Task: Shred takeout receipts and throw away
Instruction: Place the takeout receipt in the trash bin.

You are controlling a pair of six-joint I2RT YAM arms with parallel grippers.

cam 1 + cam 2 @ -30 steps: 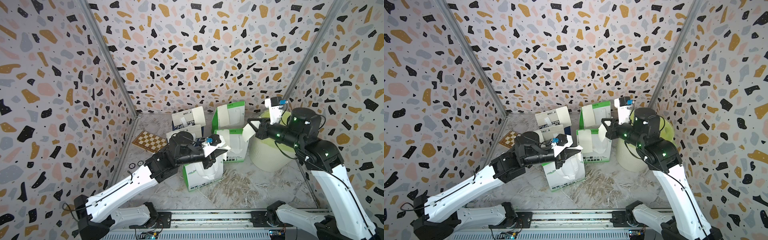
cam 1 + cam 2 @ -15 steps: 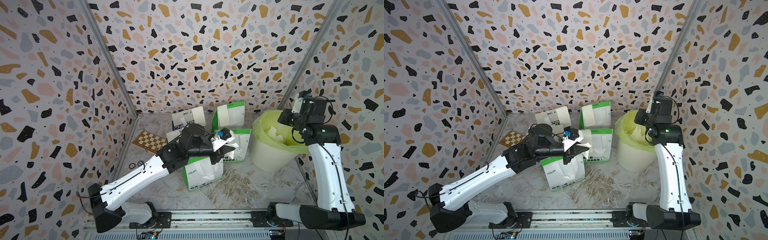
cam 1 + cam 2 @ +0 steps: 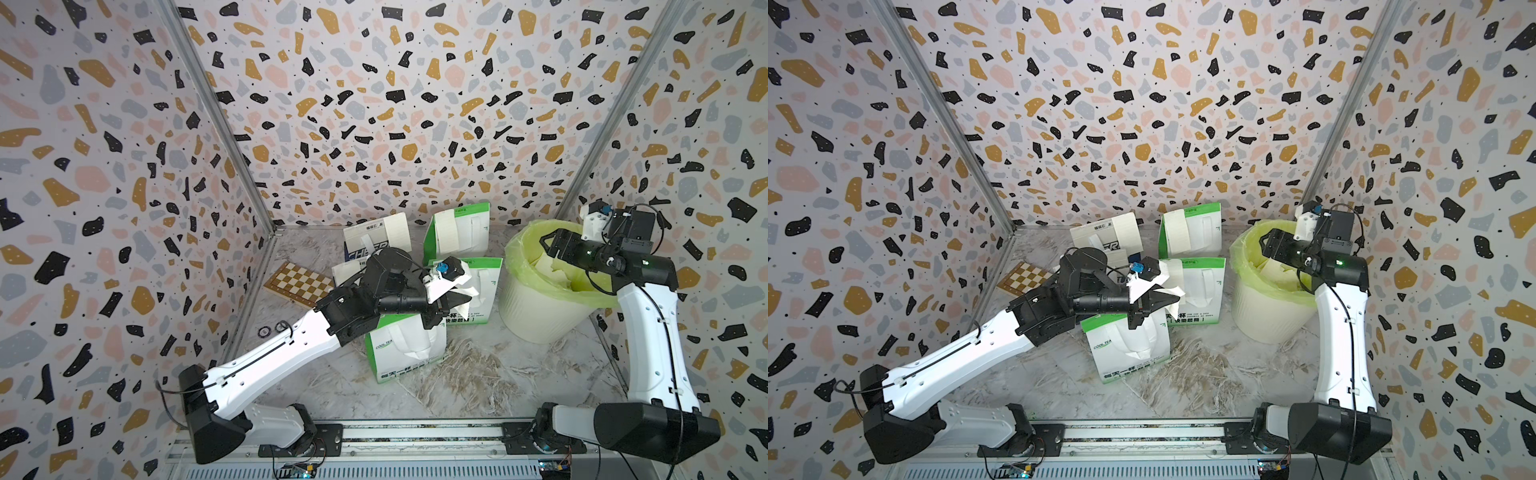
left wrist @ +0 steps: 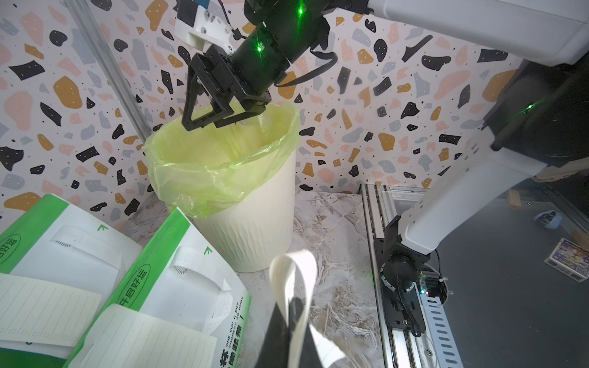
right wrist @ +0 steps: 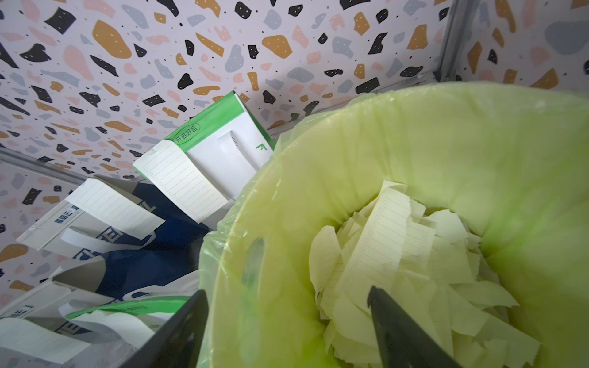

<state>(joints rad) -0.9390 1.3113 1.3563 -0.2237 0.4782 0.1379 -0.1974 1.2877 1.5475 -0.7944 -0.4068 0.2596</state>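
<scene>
Front bag (image 3: 405,353) reads "COOL TEA".
I see left gripper (image 3: 1169,300) pinching a torn receipt strip (image 4: 298,255); right gripper (image 5: 287,291) gapes wide above the bin (image 3: 536,316) holding shreds (image 5: 382,255).

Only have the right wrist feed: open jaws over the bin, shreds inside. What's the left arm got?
Observer: The left gripper is shut on a torn receipt piece, a curled strip held up in the air.
Operator: Where is it relative to the bin?
Observer: Apart from the bin. It hangs above the paper bags, near the front green-and-white bag.
Operator: Is my gripper down inside the liner?
Observer: No. In the left wrist view the right gripper hangs about level with the rim of the liner, not deep inside.
</scene>
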